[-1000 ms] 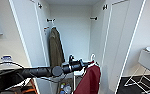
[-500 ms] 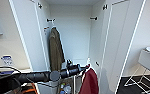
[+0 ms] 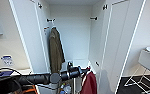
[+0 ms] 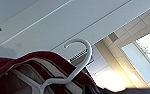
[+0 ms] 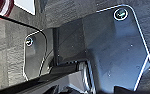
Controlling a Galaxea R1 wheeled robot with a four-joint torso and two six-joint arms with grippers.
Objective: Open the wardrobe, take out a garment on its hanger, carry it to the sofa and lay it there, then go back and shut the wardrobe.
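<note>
The tall white wardrobe (image 3: 73, 37) stands open, an olive-brown coat (image 3: 55, 51) hanging inside. Before it, the maroon jacket (image 3: 89, 83) on its thin white hanger (image 4: 77, 66) hangs at the left claw (image 3: 84, 71); that claw is clamped on the hanger; whether the right one is clamped, I cannot tell.

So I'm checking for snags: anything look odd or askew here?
Nothing stands out. The wardrobe is open, the olive coat hangs straight inside, and the maroon jacket sits on its hanger, off the rail.

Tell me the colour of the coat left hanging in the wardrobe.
Olive-brown coat; head view shows it best.
</note>
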